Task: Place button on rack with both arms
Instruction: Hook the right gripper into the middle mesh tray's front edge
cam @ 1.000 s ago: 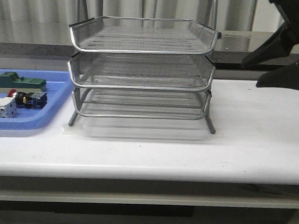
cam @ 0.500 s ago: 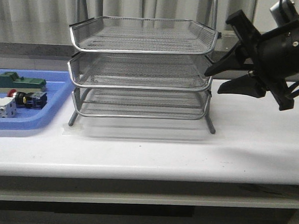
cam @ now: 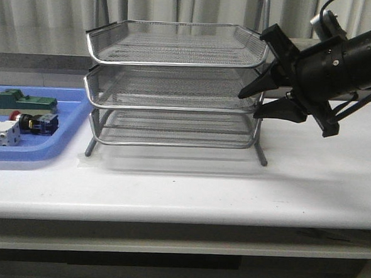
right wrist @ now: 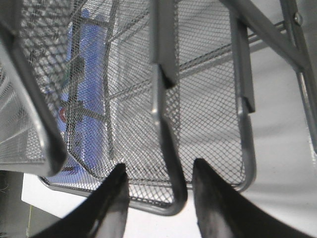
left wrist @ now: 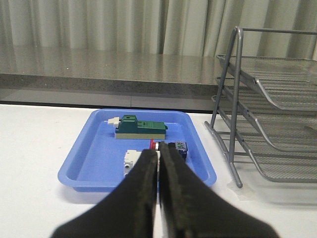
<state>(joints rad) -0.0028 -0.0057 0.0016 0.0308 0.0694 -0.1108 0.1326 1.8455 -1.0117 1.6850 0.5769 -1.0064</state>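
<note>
The button, red-headed with a black body, lies in the blue tray left of the rack. In the left wrist view its body shows just past my left gripper, which is shut and holds nothing. The left arm is out of the front view. My right gripper is open at the rack's right side, level with the middle tier. In the right wrist view my right gripper has a bent rim wire of the rack between its spread fingers, not touching either.
A green block and a white block share the tray with the button; in the left wrist view the green block and white block flank it. A grey ledge and curtain run behind the table.
The right arm has swung left and down from the upper right corner to the rack's right side. Rack, tray and button have not moved.
</note>
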